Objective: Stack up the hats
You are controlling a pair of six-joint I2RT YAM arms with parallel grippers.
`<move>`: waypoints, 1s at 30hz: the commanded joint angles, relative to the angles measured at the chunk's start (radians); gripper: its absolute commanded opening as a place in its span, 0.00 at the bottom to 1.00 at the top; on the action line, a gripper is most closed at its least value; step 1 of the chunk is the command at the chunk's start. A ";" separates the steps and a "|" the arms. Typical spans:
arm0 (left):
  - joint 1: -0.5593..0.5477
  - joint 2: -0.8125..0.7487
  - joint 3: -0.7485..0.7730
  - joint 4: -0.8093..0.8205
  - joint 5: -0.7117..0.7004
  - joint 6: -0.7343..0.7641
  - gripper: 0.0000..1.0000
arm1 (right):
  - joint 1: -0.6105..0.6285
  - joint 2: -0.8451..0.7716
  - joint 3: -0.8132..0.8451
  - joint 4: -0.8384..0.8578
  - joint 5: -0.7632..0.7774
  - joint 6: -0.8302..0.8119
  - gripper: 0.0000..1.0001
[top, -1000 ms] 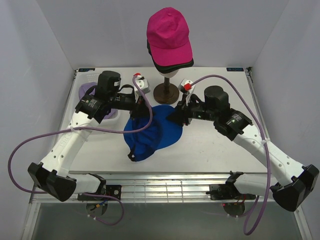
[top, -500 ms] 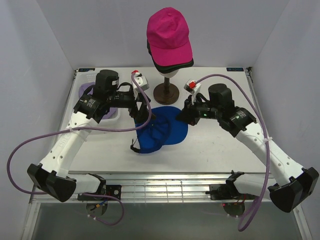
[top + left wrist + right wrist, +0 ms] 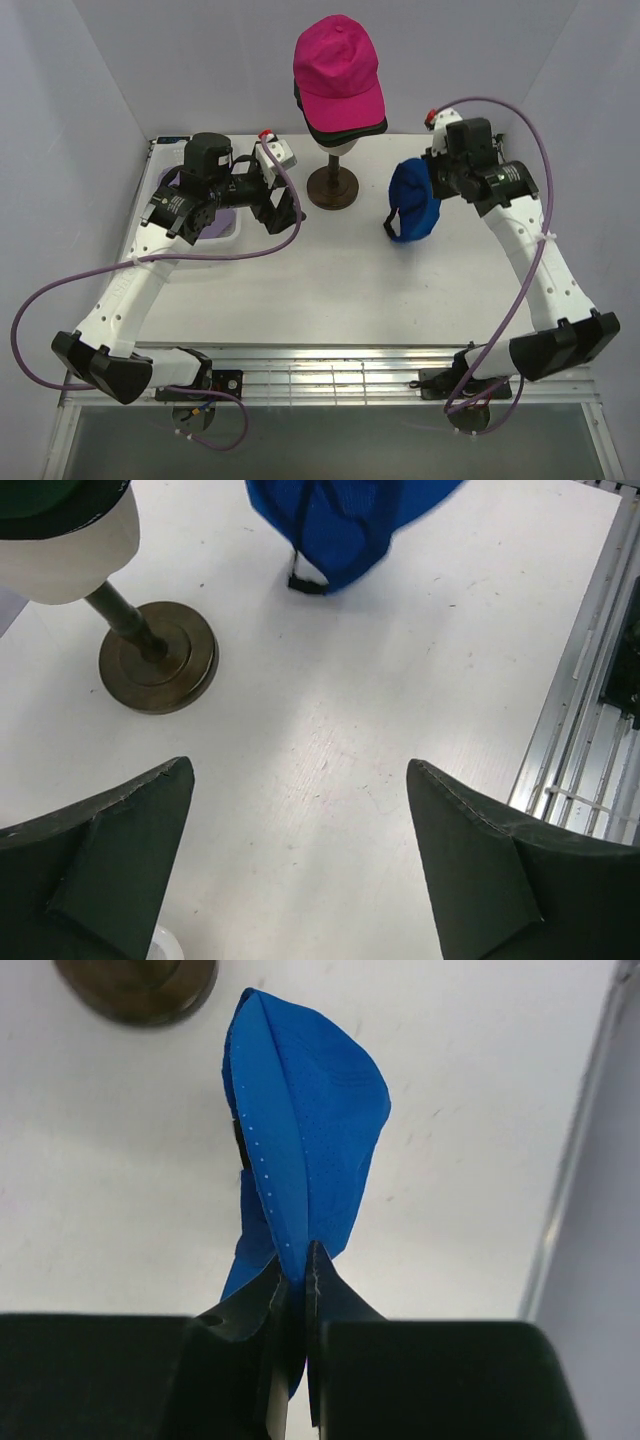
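A magenta hat tops the stack on the cream mannequin head, with a black hat under it. A dark green brim shows at the head in the left wrist view. The bright blue hat hangs folded above the table, right of the stand. My right gripper is shut on its edge. My left gripper stands open and empty over bare table, left of the stand. A lavender hat lies mostly hidden under the left arm.
The mannequin's brown stand sits at the back centre between the two grippers. A white basket lies at the back left under the left arm. White walls close in the table on three sides.
The left gripper opened, let go of the blue hat and drew back left. The right gripper shut on the hat and carried it through the air toward the back right.
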 commanded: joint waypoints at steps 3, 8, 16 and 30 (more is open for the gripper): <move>0.002 -0.033 0.017 -0.013 -0.061 0.017 0.98 | 0.002 0.229 0.429 0.074 0.314 -0.092 0.08; 0.002 -0.036 0.012 -0.019 -0.051 0.009 0.98 | 0.002 0.366 0.613 0.275 0.417 -0.114 0.08; 0.002 -0.044 -0.001 -0.036 -0.055 0.012 0.98 | 0.009 0.427 0.565 0.766 0.321 -0.209 0.08; 0.002 -0.026 -0.021 -0.025 -0.059 0.002 0.98 | 0.071 0.650 0.757 1.142 0.029 -0.626 0.08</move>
